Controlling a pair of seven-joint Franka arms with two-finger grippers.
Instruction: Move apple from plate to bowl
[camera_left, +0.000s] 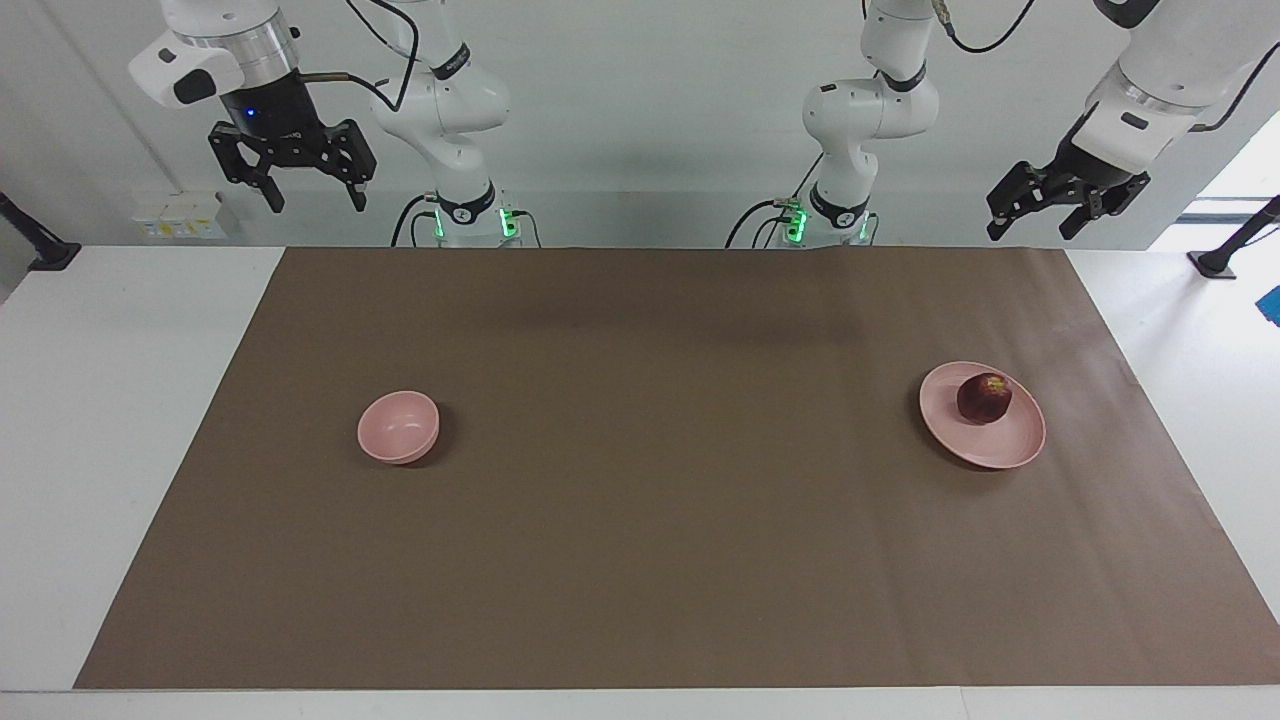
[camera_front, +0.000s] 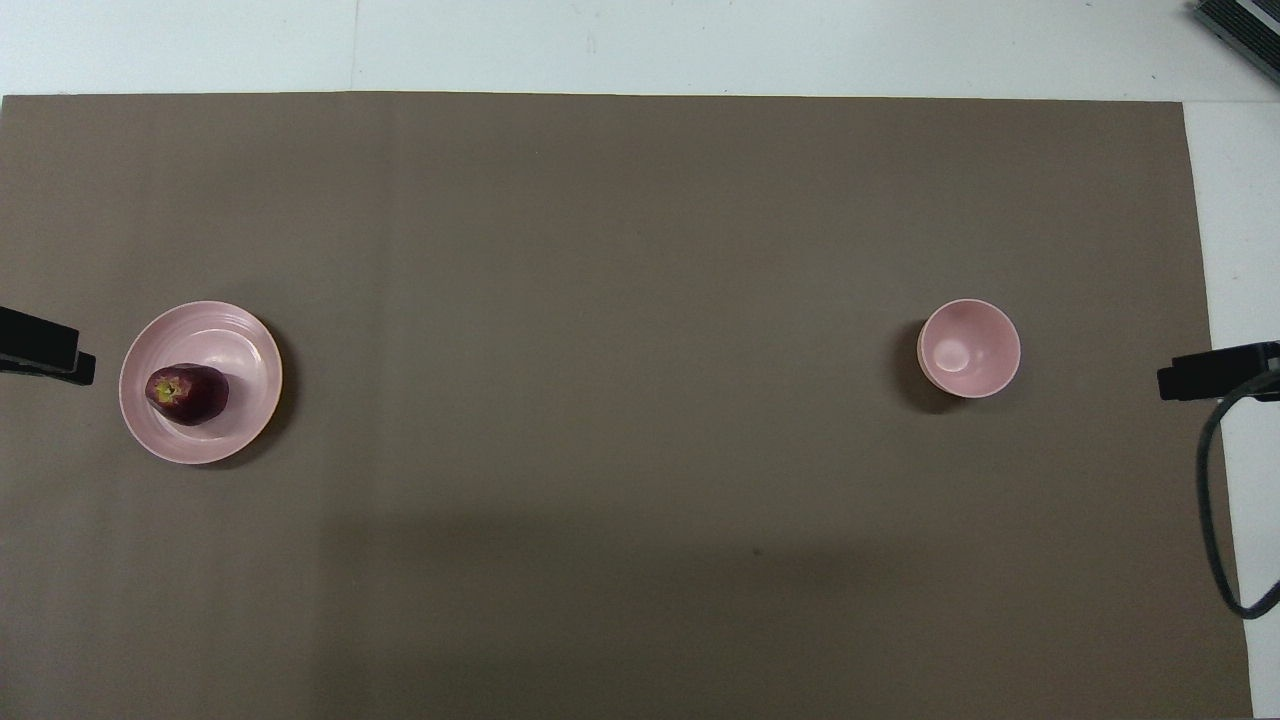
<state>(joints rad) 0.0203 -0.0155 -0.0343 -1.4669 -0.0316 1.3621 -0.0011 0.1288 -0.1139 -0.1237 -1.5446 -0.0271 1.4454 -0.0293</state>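
Observation:
A small dark red apple (camera_left: 984, 398) (camera_front: 187, 394) lies on the wide pink plate (camera_left: 993, 452) (camera_front: 240, 345) toward the left arm's end of the table. The small, deep pink bowl (camera_left: 398, 428) (camera_front: 968, 348) stands empty toward the right arm's end. My left gripper (camera_left: 1030, 232) hangs open high over the mat's left end, well above the plate. Likewise raised, my right gripper (camera_left: 316, 204) is open and holds nothing. In the overhead view only a dark fingertip of each shows at the side edges.
A brown mat (camera_left: 650, 520) covers most of the white table (camera_left: 100, 400). A black cable (camera_front: 1212, 520) loops over the table at the right arm's end. Black stands (camera_left: 40, 250) (camera_left: 1228, 250) sit at the table's corners nearest the robots.

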